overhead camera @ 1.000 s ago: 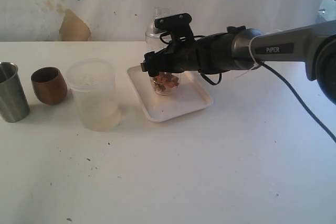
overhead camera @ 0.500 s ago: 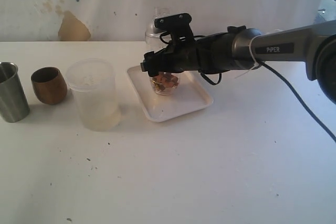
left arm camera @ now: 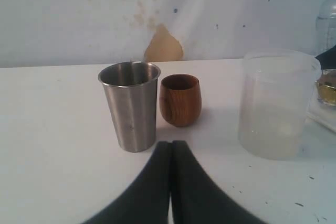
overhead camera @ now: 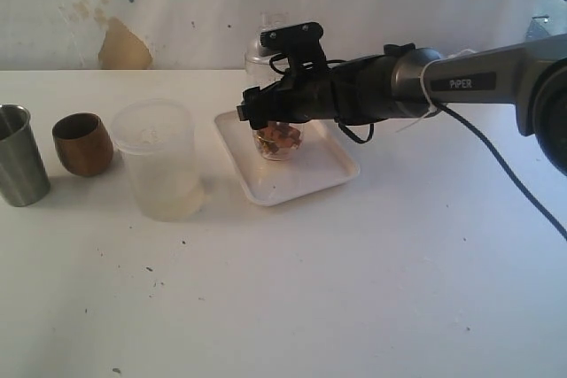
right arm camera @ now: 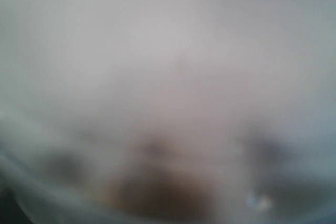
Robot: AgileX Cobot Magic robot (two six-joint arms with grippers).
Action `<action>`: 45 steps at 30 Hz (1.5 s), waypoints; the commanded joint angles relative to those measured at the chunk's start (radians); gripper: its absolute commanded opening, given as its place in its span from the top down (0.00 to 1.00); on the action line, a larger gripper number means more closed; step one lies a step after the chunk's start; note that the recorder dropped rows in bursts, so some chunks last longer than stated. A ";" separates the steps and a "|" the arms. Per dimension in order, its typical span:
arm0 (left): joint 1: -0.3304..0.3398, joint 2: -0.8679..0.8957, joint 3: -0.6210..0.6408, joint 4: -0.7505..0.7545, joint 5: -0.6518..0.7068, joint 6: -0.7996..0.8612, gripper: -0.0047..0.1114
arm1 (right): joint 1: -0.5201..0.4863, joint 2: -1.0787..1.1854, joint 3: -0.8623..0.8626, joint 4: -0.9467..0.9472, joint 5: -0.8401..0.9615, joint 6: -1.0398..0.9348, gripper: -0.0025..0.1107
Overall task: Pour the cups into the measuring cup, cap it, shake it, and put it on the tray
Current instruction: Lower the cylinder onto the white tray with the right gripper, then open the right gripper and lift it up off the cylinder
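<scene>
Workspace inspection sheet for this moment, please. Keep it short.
Surface: white table, small dark specks.
Job's things: measuring cup with brown contents stands on tray; wooden cup and steel tumbler upright, far left.
Clutter: frosted tub between cups and tray.
Tools: left tool shut, empty; right tool at measuring cup, grip unclear.
Cables: black cable hanging at right.
Surroundings: stained white wall.

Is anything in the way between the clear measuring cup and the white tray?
Nothing visible does. The measuring cup already stands on the tray, its middle hidden behind the right tool.
</scene>
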 commanded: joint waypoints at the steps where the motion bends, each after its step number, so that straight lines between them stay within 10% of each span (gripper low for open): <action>1: 0.000 -0.005 0.004 0.001 -0.003 0.000 0.96 | -0.004 -0.010 -0.014 0.004 -0.006 -0.016 0.98; 14: 0.000 -0.005 0.004 0.001 -0.003 0.000 0.96 | -0.004 0.012 -0.049 0.069 0.068 -0.128 0.94; 25: 0.000 -0.005 0.004 0.001 -0.003 0.000 0.96 | -0.004 0.012 -0.049 0.067 0.033 -0.130 0.18; 45: 0.000 -0.005 0.004 0.001 -0.003 0.000 0.96 | -0.004 -0.049 -0.049 0.067 0.006 -0.146 0.16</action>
